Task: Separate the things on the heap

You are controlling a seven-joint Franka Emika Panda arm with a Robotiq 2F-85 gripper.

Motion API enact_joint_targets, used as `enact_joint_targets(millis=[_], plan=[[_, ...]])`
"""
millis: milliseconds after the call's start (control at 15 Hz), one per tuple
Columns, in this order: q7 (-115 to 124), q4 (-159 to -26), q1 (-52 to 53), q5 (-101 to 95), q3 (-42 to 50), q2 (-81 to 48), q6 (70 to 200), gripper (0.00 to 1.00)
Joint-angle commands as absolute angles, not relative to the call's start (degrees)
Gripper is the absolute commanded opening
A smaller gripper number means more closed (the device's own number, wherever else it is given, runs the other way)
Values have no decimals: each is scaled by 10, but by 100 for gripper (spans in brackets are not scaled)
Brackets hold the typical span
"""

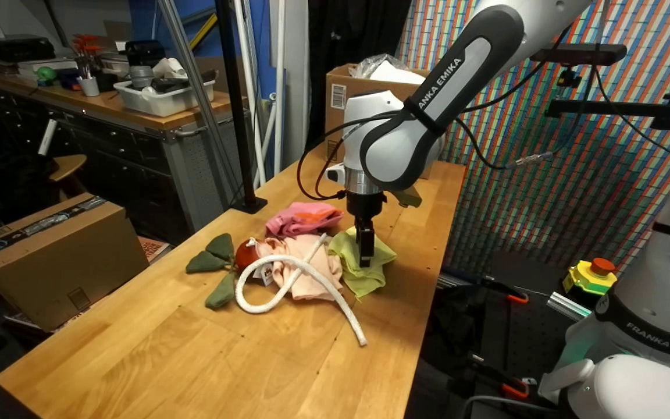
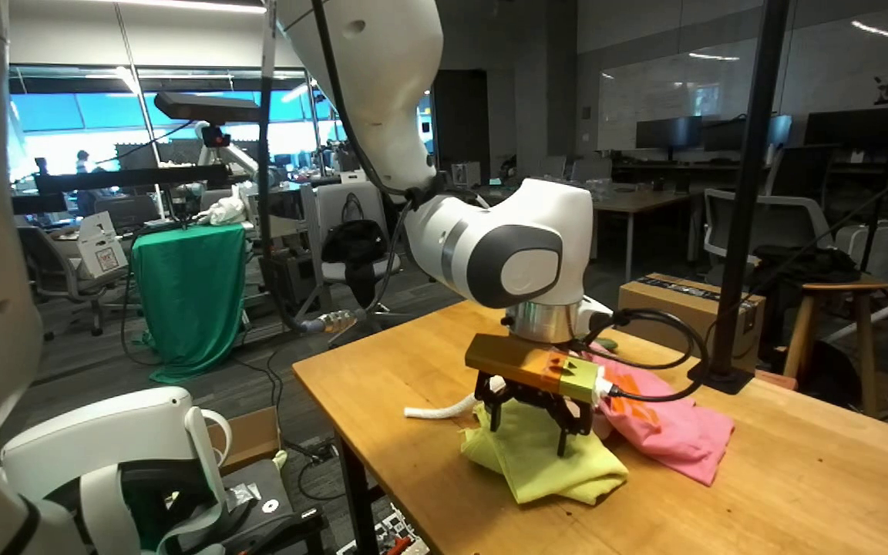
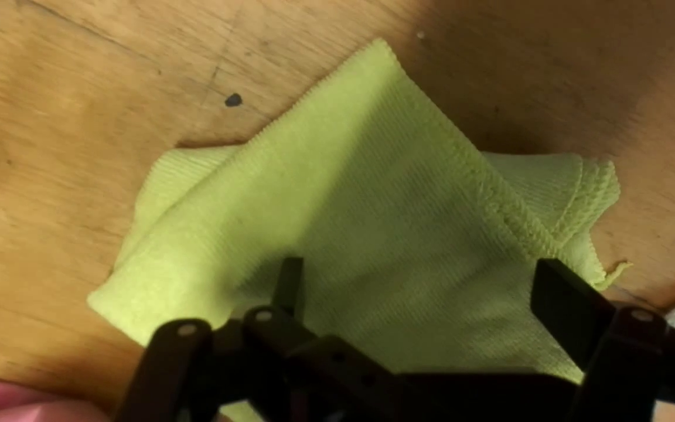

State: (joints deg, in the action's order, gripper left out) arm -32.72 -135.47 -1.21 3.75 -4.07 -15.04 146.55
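In an exterior view we see the white rope looped across the pale peach cloth on the wooden table, the pink cloth beyond, the round red object and dark green leaf-shaped cloths to the left, the yellow-green cloth to the right. In an exterior view the black two-fingered hand is spread above the yellow-green cloth. In the wrist view both fingers stand apart over it; whether they touch it we cannot tell.
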Motion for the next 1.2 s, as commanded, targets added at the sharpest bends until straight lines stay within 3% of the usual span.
enact_joint_targets(millis=[0,867,933,1133], plan=[[-336,-1349,-29,49,-57,-162,1478,100],[-317,-1375,-30,25,-58,-180,1532,100],[-316,-1376,-30,23,-58,-179,1533,78],[-299,-1378,-25,7,-51,-174,1529,56]])
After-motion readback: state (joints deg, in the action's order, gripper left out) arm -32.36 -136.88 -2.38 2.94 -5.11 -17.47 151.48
